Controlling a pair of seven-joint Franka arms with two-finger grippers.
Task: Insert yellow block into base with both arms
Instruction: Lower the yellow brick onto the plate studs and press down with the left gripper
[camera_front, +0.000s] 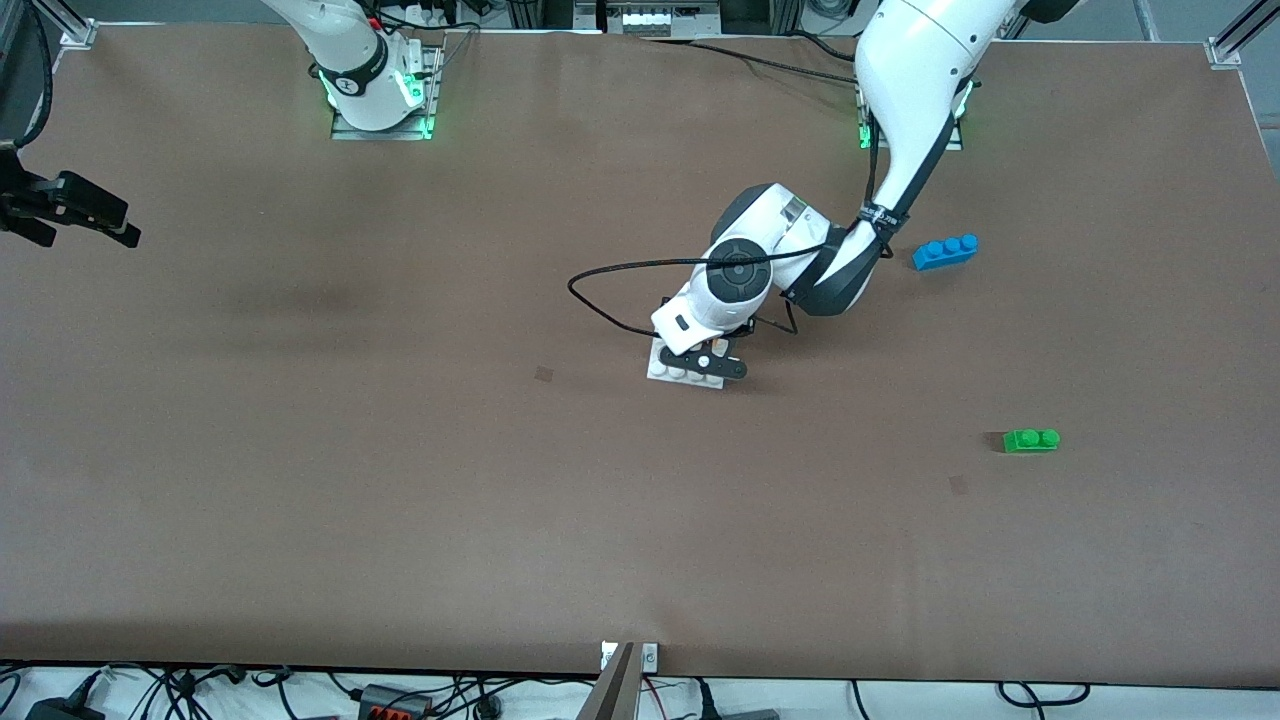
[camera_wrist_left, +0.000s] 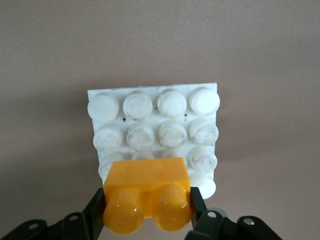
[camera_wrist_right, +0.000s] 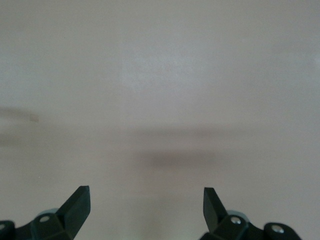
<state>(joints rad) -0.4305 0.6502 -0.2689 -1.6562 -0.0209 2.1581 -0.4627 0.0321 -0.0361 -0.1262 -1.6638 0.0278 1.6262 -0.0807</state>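
Your front view hides most of the base (camera_front: 662, 371): the left arm's wrist covers it, and only its near row of studs shows. The yellow block cannot be made out there. The right arm (camera_front: 345, 50) is cut off at the view's edge; only its gripper (camera_front: 70, 210) and shoulder show, at the right arm's end of the table.

In the left wrist view, the yellow block (camera_wrist_left: 147, 192) sits squarely between the fingers (camera_wrist_left: 96, 212) of the left gripper (camera_wrist_left: 147, 215), its two studs facing the camera. It overlaps the edge of the base (camera_wrist_left: 155, 130), over the row of studs closest to the gripper. You cannot tell whether it is touching those studs or just above them.

The left gripper's jaws are closed on the yellow block, one finger against each end. The right gripper (camera_wrist_right: 147, 202) waits with its jaws spread wide, holding nothing, over bare table (camera_wrist_right: 160, 90).

The blue brick (camera_front: 945, 251) and the green brick (camera_front: 1030, 440) lie toward the left arm's end of the table, well apart from the base, the green one nearer the front camera.
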